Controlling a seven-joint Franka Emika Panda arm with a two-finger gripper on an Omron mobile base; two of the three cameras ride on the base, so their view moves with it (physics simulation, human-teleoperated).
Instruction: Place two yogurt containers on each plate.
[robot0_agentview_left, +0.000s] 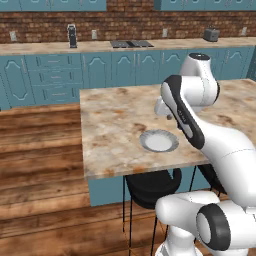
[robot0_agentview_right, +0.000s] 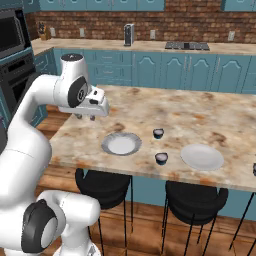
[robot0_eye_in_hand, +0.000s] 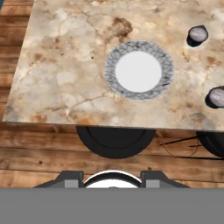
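Note:
Two plates lie empty on the marble island: the left plate (robot0_agentview_right: 121, 144) (robot0_agentview_left: 159, 141) (robot0_eye_in_hand: 139, 70) and the right plate (robot0_agentview_right: 202, 156). Between them stand two yogurt containers, dark with pale tops: the far one (robot0_agentview_right: 158, 133) (robot0_eye_in_hand: 197, 35) and one near the front edge (robot0_agentview_right: 161, 158) (robot0_eye_in_hand: 216, 97). My gripper (robot0_agentview_right: 85, 117) (robot0_eye_in_hand: 111, 178) hangs open and empty above the island, high over its front-left part, left of the left plate. In the left base view my own arm covers the island right of that plate.
Black stools (robot0_agentview_right: 102, 182) (robot0_agentview_right: 195, 195) (robot0_agentview_left: 152, 187) stand under the island's front edge. Teal cabinets, a cooktop (robot0_agentview_right: 186, 45) and a toaster (robot0_agentview_left: 211, 34) line the far brick wall. An oven tower (robot0_agentview_right: 12, 55) stands left.

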